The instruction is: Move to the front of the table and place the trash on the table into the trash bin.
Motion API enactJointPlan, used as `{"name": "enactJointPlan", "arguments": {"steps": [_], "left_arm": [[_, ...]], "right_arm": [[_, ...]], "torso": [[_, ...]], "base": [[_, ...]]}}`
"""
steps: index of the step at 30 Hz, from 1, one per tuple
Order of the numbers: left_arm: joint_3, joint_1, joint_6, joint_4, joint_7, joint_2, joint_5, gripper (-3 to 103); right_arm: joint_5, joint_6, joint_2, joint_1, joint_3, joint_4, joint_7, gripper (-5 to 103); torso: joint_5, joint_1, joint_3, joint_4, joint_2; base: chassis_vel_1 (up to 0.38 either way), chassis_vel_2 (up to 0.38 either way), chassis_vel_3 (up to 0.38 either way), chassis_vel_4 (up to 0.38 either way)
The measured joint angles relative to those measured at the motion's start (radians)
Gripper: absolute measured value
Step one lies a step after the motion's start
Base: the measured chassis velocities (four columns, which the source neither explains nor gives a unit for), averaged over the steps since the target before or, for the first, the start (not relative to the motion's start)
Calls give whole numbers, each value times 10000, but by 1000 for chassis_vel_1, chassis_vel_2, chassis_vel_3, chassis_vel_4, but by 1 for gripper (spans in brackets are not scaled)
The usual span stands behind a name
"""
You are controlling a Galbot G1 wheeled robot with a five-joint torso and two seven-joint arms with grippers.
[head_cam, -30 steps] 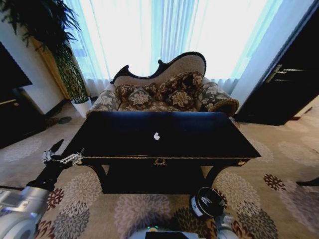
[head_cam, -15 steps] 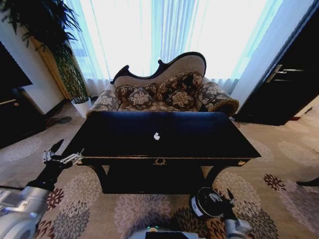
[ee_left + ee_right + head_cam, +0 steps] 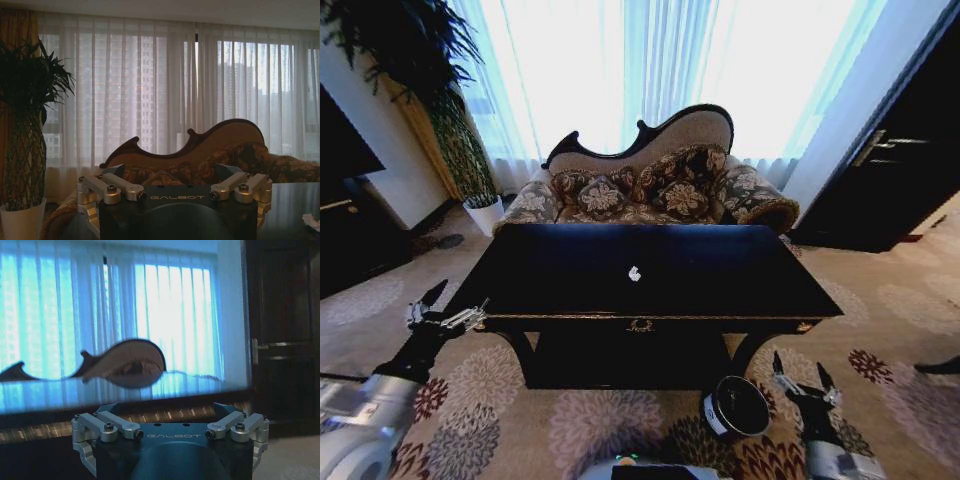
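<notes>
Right end effector (image 3: 803, 382) gapes in front of table, level with its top.

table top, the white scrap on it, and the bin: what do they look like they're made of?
Table: looks like black lacquered wood; the glossy top mirrors the sofa back in the right wrist view, with gold trim along the front edge. Scrap: probably crumpled paper or tissue, white, matte, irregular outline. Bin: dark smooth cylinder with a white label, plastic or metal; can't tell which.
</notes>
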Motion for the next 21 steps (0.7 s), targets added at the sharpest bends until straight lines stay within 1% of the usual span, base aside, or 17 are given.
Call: {"name": "enactJointPlan", "arguments": {"steps": [5, 8, 9, 12, 13, 15, 17, 18, 19, 21], "left_arm": [[0, 0, 0, 0, 0, 0, 0, 100], [0, 0, 0, 0, 0, 0, 0, 100], [0, 0, 0, 0, 0, 0, 0, 100], [0, 0, 0, 1, 0, 0, 0, 100], [0, 0, 0, 1, 0, 0, 0, 100], [0, 1, 0, 0, 0, 0, 0, 100], [0, 0, 0, 0, 0, 0, 0, 100], [0, 0, 0, 0, 0, 0, 0, 100], [0, 0, 0, 1, 0, 0, 0, 100], [0, 1, 0, 0, 0, 0, 0, 100]], "right_arm": [[205, -402, -67, -165, 197, 943, 44, 100], [489, -1083, -374, -62, 358, 1566, 134, 100], [489, -1083, -374, -62, 358, 1566, 134, 100], [738, -1857, -816, 256, 435, 1972, 242, 100], [738, -1857, -816, 256, 435, 1972, 242, 100], [860, -2302, -1181, 495, 432, 2155, 348, 100], [1000, -3035, -1901, 862, 419, 2400, 468, 100], [1000, -3035, -1901, 862, 419, 2400, 468, 100], [1096, -3302, -2178, 990, 417, 2497, 555, 100], [1542, -4066, -2822, 1286, 381, 2731, 816, 100]], "torso": [[0, 0, 0, -1, 0], [0, 0, 0, -1, 0], [0, 0, 0, -1, 0], [1, 0, 0, 0, 0], [1, 0, 0, 0, 0], [1, 0, 0, -2, 0], [1, 0, 1, 0, 0], [1, 0, 1, 0, 0], [1, 0, 1, 1, 0], [3, 1, 1, 0, 0]], "base": [[0, 0, 0, 0], [0, 0, 0, 0], [0, 0, 0, 0], [0, 0, 0, 0], [0, 0, 0, 0], [0, 0, 0, 0], [0, 0, 0, 0], [0, 0, 0, 0], [0, 0, 0, 0], [0, 0, 0, 0]]}}
